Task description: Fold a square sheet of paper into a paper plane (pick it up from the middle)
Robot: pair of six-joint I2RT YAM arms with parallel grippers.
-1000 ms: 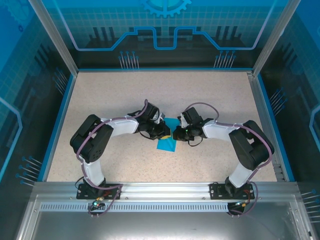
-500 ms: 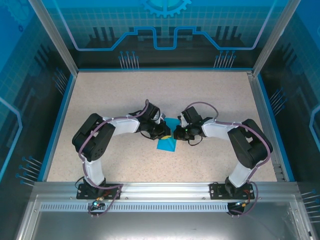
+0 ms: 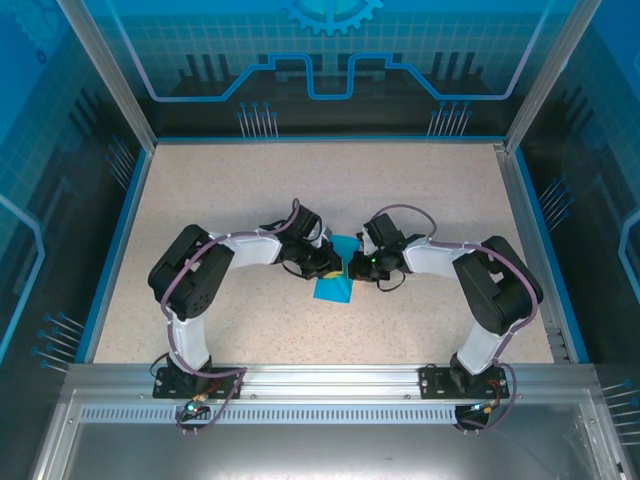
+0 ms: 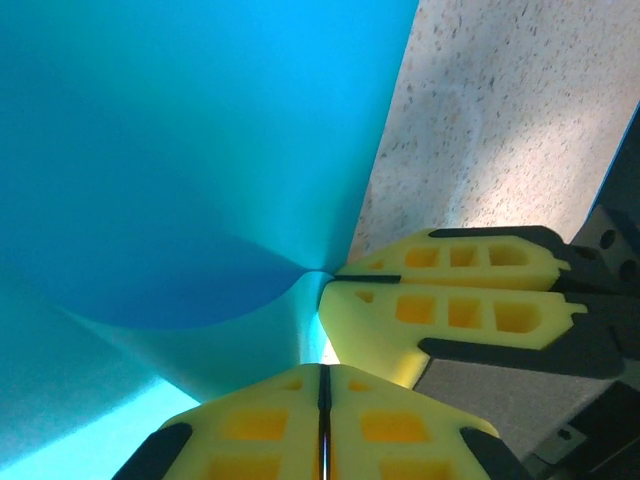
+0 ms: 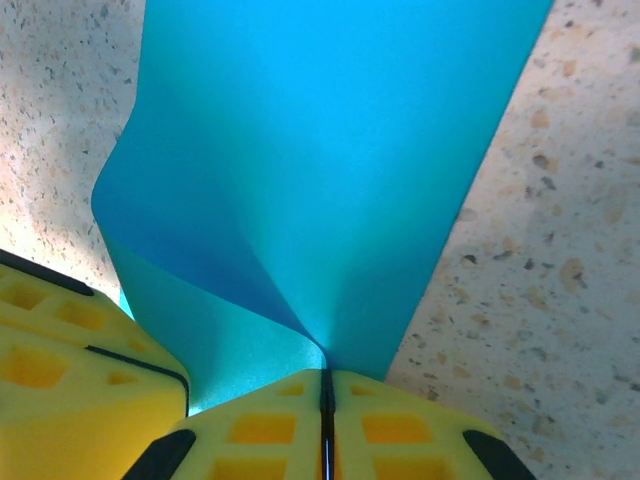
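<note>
The square sheet of paper is turquoise-blue and sits mid-table, its middle lifted into a pinched ridge. My left gripper and right gripper meet tip to tip over that ridge. In the left wrist view my left gripper is shut, with the paper running into its tips. The right gripper's yellow fingers pinch a fold beside it. In the right wrist view my right gripper is shut on a crease of the paper, and the left fingers show at the lower left.
The speckled beige tabletop lies inside a blue rim, with glass walls at the back and sides. An aluminium rail carries both arm bases at the near edge. Both elbows bulge outward beside the paper.
The left arm's elbow has crept slightly to the right. Both grippers and the paper stay where they were.
</note>
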